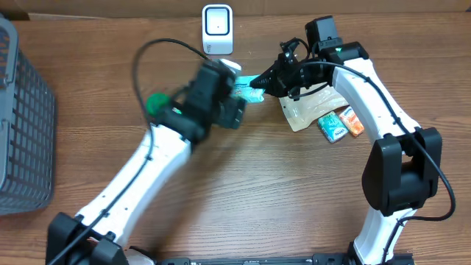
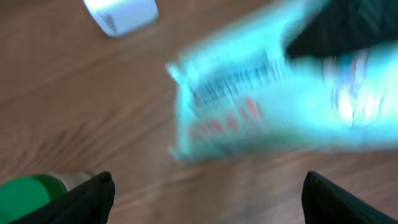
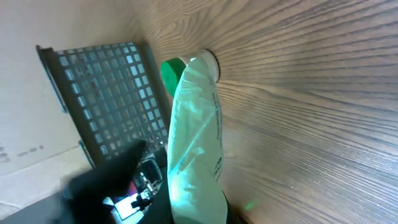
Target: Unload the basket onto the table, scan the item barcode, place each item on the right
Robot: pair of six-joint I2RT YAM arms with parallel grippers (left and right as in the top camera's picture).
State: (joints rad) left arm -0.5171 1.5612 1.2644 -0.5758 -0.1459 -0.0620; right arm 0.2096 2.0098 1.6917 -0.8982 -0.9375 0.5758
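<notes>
Wooden bench [image 1: 243, 213] from above: right fingers [image 1: 263, 79] pinch a teal plastic packet [image 1: 245, 79] near the white box-shaped scanner [image 1: 217, 29] at the far edge. Left wrist: left fingers [image 2: 93, 196] wide, empty. Right wrist: the thin film could flop, turning its barcode from the scanner.

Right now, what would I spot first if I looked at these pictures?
Probably the bright teal packet, pinched in the right gripper at the back middle of the table, near the white scanner. The left gripper is open beside it, and a big grey basket fills the left edge.
</notes>
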